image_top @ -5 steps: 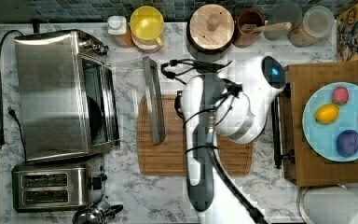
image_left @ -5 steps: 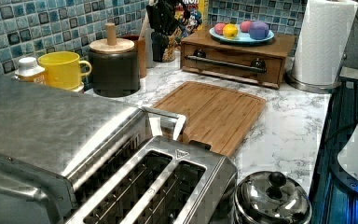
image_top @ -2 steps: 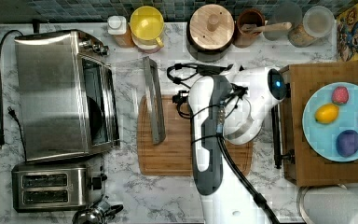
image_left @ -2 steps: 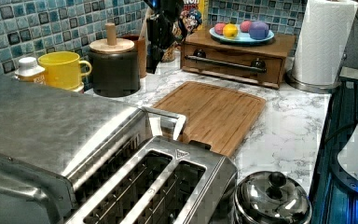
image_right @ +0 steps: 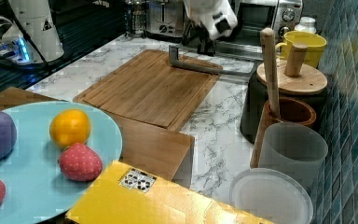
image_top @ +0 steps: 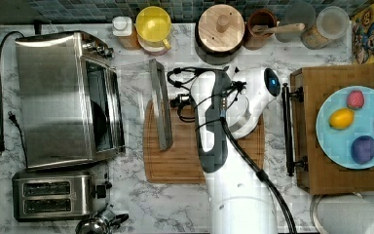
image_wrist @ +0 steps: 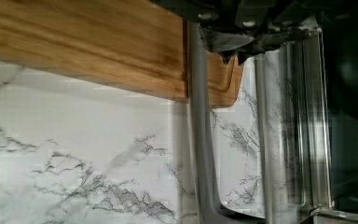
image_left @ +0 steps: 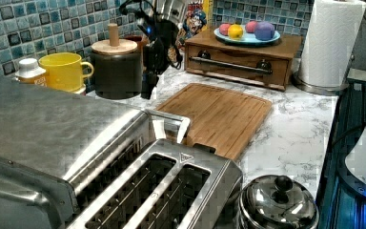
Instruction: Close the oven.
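Oven (image_top: 53,97) at top view's left on marble counter (image_top: 136,204), door (image_top: 136,105) dropped flat, handle (image_top: 159,105) over cutting board (image_top: 180,161) edge. Arm (image_top: 214,122) above board. Gripper (image_wrist: 235,49) near handle; cannot tell finger state.

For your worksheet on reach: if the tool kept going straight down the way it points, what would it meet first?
Most likely the steel bar handle of the oven's open door, which lies right under the tool; depth is unclear, so it might graze past it.
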Motion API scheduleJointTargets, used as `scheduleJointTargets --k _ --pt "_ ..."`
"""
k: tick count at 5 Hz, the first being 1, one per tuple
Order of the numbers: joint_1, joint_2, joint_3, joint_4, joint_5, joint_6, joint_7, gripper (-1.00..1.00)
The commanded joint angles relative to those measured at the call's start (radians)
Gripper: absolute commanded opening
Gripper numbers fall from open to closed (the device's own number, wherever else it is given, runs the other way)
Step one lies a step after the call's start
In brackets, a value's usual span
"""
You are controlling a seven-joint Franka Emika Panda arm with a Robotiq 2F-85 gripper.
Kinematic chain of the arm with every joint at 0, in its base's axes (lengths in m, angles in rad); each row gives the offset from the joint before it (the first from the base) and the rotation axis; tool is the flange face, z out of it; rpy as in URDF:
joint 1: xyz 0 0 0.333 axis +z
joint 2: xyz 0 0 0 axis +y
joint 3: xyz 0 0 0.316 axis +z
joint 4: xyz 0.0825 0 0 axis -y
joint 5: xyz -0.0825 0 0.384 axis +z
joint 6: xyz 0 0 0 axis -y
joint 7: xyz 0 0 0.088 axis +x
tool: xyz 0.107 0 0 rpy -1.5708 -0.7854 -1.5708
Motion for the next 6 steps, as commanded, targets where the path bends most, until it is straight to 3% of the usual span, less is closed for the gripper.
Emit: scheduleJointTargets --k 1,3,4,5,6 --pt "-0.008 0.071 0.04 0.195 0.024 -0.043 -0.025 -1.0" --pt "0.01 0.052 0.051 0.146 0.068 0.005 0.013 -1.0" --pt "-0.001 0.087 0.044 0.207 0.05 -0.105 0.048 -1.0" --pt "0.044 0.143 0.036 0.257 -0.015 -0.149 0.086 -1.0" --pt "0.079 0.161 0.036 0.231 -0.053 -0.116 0.115 -1.0"
